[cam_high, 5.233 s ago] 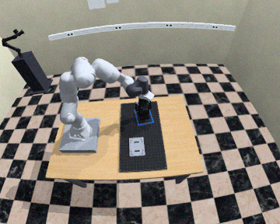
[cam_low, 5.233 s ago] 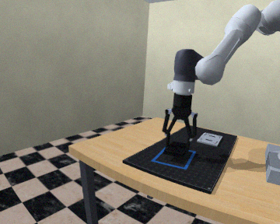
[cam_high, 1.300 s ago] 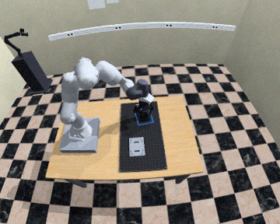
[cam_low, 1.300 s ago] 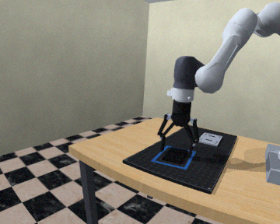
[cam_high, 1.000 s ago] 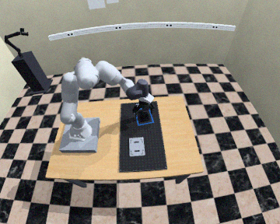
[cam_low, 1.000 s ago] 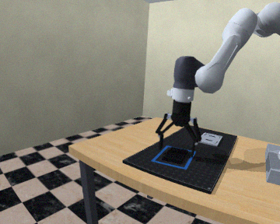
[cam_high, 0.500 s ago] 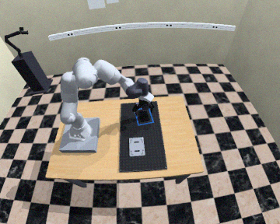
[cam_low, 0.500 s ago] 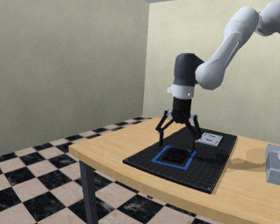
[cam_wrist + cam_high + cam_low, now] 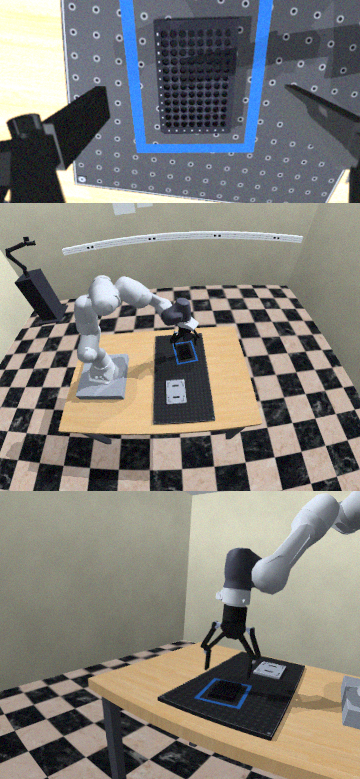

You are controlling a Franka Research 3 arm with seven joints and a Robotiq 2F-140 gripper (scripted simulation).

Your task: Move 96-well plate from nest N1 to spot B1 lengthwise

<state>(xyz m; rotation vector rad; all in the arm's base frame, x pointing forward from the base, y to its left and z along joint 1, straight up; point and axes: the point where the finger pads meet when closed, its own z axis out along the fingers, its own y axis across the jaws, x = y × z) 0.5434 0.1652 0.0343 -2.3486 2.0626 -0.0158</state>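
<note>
The black 96-well plate [image 9: 196, 74] lies flat inside the blue taped outline [image 9: 194, 147], its long side along the outline's long side. It also shows in the top view [image 9: 185, 351] and in the exterior view [image 9: 225, 691]. My gripper [image 9: 229, 663] hangs above the plate, straight over its middle, fingers spread wide and empty. In the wrist view the two fingers stand at either side, clear of the plate. The gripper also shows in the top view [image 9: 185, 336].
A light grey plate nest [image 9: 176, 391] sits empty on the black perforated mat [image 9: 183, 378], nearer the table's front edge. The robot base [image 9: 102, 378] stands on the wooden table [image 9: 160, 378] to the left.
</note>
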